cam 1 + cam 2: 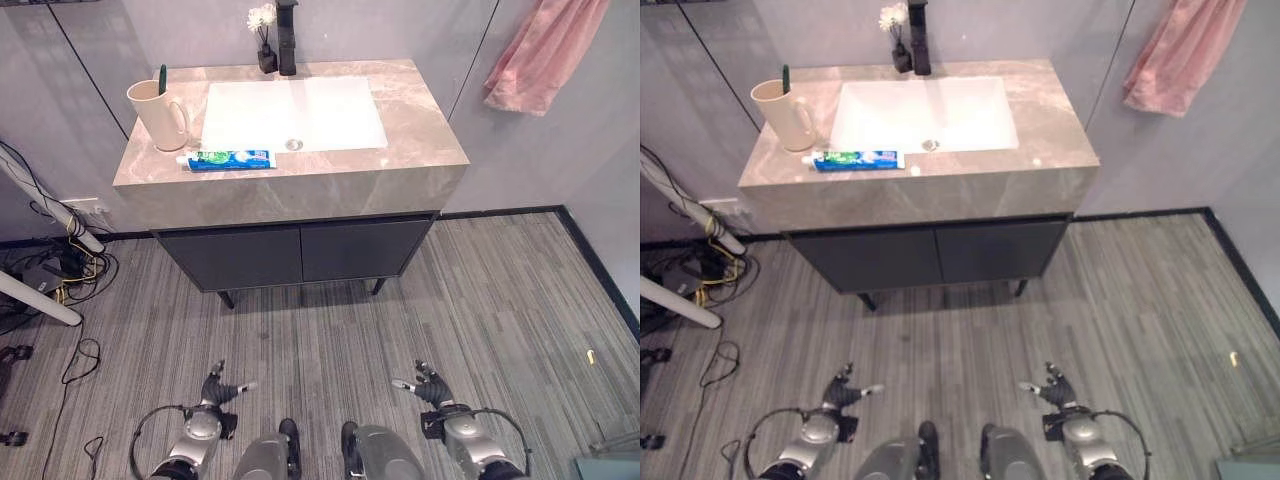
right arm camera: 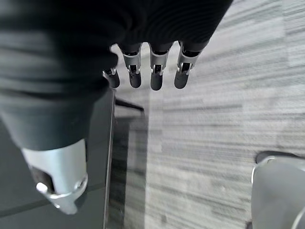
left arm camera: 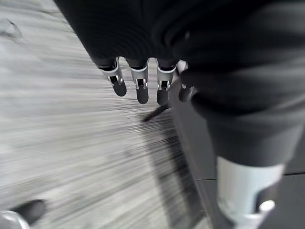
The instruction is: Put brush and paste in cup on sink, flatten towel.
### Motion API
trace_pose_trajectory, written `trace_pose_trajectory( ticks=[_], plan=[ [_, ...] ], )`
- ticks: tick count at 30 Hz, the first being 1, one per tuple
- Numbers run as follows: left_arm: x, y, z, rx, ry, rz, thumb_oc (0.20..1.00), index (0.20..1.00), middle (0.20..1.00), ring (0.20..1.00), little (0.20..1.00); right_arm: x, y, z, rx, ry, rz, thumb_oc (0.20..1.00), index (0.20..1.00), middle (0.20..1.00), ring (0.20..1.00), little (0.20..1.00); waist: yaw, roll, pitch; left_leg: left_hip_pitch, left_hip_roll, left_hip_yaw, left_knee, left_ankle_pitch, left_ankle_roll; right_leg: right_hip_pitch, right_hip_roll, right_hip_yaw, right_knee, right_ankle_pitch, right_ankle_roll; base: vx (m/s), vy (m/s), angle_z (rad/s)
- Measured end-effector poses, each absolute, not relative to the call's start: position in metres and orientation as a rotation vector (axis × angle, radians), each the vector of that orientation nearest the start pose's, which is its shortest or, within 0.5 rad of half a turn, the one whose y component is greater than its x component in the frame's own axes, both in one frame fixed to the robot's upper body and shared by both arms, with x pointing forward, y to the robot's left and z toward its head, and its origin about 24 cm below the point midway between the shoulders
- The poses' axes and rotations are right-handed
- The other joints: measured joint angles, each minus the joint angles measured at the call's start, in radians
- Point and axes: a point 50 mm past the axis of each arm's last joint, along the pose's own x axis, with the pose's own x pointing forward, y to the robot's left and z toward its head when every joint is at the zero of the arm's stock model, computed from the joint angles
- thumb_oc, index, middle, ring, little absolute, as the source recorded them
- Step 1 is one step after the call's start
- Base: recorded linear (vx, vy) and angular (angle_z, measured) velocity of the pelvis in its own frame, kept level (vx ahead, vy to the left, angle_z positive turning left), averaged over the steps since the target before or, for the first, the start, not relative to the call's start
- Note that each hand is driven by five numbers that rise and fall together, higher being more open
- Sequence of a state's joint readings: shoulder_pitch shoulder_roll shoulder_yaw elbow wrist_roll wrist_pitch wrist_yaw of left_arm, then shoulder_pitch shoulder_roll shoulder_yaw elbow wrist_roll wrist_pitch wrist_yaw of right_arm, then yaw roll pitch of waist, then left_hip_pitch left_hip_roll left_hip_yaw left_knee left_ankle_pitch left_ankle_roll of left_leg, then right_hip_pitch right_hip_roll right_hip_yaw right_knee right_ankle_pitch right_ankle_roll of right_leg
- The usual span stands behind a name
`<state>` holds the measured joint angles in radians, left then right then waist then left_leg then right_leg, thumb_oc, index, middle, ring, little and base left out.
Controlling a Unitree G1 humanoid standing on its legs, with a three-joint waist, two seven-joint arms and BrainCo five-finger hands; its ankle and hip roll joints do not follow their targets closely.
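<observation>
So far, little of the task looks finished; the lines below go from the task's things outward.

Toothbrush (image 1: 163, 78): a dark green handle stands out of the cup's mouth, so this part looks done; the head is hidden inside the cup.

Cup (image 1: 158, 113): cream, with a handle, upright near the left edge of the surface (image 1: 420, 120), toward its front-left corner.

Toothpaste (image 1: 228, 160): a blue and green tube, lying flat along the front edge of the surface, just beside the cup's base and in front of the basin's front-left corner. It is not yet in the cup, so this step is left.

Towel (image 1: 545, 50): pink, hanging bunched and creased against the wall, well apart from the surface on its right side. It is not flattened; its top is cut off, so what holds it cannot be told.

Basin (image 1: 293, 112): white and rectangular, sunk in the middle of the surface, with nothing lying in it.

Tap and vase: a black tap (image 1: 287, 35) at the back edge, a small dark vase (image 1: 265, 55) with a white flower touching or just beside it; which, I cannot tell.

Left hand (image 1: 218, 390): low over the floor, well apart from the surface, fingers straight and released, grasping nothing.

Right hand (image 1: 430, 388): likewise low over the floor, fingers straight, grasping nothing.

Hard to make out: the cabinet (image 1: 300, 250) under the surface has its doors closed, contents hidden.
</observation>
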<state>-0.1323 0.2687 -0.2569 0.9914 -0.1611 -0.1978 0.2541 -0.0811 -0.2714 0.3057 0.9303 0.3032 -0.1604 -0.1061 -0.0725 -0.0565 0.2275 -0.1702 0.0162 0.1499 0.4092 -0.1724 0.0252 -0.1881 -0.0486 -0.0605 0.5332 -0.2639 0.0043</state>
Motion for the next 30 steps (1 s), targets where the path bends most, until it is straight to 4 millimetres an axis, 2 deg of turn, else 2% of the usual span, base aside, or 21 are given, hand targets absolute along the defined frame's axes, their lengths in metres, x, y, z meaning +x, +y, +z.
trace_pose_trajectory(
  ticks=[4, 7, 9, 17, 23, 30],
  plan=[
    [0.198, 0.218, -0.105, 0.286, 0.635, 0.179, 1.000, 1.000, 1.000, 1.000, 1.000, 0.185, -0.208, -0.115, -0.119, 0.721, -0.079, 1.000, 1.000, 1.000, 1.000, 1.000, 0.000, 0.000, -0.002, -0.004, 0.001, 0.000, 0.002, 0.000, 0.001, 0.000, 0.001, -0.001, -0.001, 0.000, 0.000, 0.00, 0.000, 0.00],
    [0.180, 0.215, -0.112, 0.261, 0.660, 0.142, 1.000, 1.000, 1.000, 1.000, 1.000, 0.180, -0.208, -0.118, -0.044, 0.737, -0.088, 1.000, 1.000, 1.000, 1.000, 1.000, 0.005, 0.011, -0.013, 0.014, 0.001, -0.002, -0.011, -0.001, 0.003, 0.024, 0.001, -0.005, -0.021, 0.000, 0.001, 0.03, -0.001, 0.03],
    [0.175, 0.216, -0.114, 0.261, 0.674, 0.143, 1.000, 1.000, 1.000, 1.000, 1.000, 0.180, -0.209, -0.118, -0.028, 0.737, -0.098, 1.000, 1.000, 1.000, 1.000, 1.000, 0.004, 0.018, -0.018, 0.022, 0.001, -0.003, -0.014, -0.001, 0.003, 0.035, 0.002, -0.006, -0.029, 0.002, 0.001, 0.00, 0.000, 0.00],
    [0.173, 0.217, -0.116, 0.263, 0.688, 0.147, 1.000, 1.000, 1.000, 1.000, 1.000, 0.183, -0.208, -0.117, -0.025, 0.727, -0.098, 1.000, 1.000, 1.000, 1.000, 1.000, 0.008, 0.031, -0.048, 0.032, 0.001, -0.004, -0.021, -0.001, 0.002, 0.045, 0.003, -0.006, -0.035, 0.005, 0.000, 0.00, 0.000, 0.00],
    [0.162, 0.224, -0.121, 0.249, 0.724, 0.193, 1.000, 1.000, 1.000, 1.000, 1.000, 0.183, -0.209, -0.116, -0.035, 0.722, -0.099, 1.000, 1.000, 1.000, 1.000, 1.000, 0.015, 0.028, -0.077, 0.076, 0.001, -0.005, -0.126, 0.047, -0.003, 0.084, 0.014, -0.010, -0.130, 0.047, -0.002, 0.00, 0.000, 0.00],
    [0.166, 0.232, -0.118, 0.257, 0.716, 0.223, 1.000, 1.000, 1.000, 1.000, 1.000, 0.183, -0.231, -0.112, -0.108, 0.714, -0.149, 1.000, 1.000, 1.000, 1.000, 1.000, 0.025, 0.038, -0.091, 0.106, -0.009, -0.025, -0.221, 0.100, -0.003, 0.112, 0.015, -0.031, -0.205, 0.081, -0.003, 0.01, -0.009, 0.08]
  ],
)
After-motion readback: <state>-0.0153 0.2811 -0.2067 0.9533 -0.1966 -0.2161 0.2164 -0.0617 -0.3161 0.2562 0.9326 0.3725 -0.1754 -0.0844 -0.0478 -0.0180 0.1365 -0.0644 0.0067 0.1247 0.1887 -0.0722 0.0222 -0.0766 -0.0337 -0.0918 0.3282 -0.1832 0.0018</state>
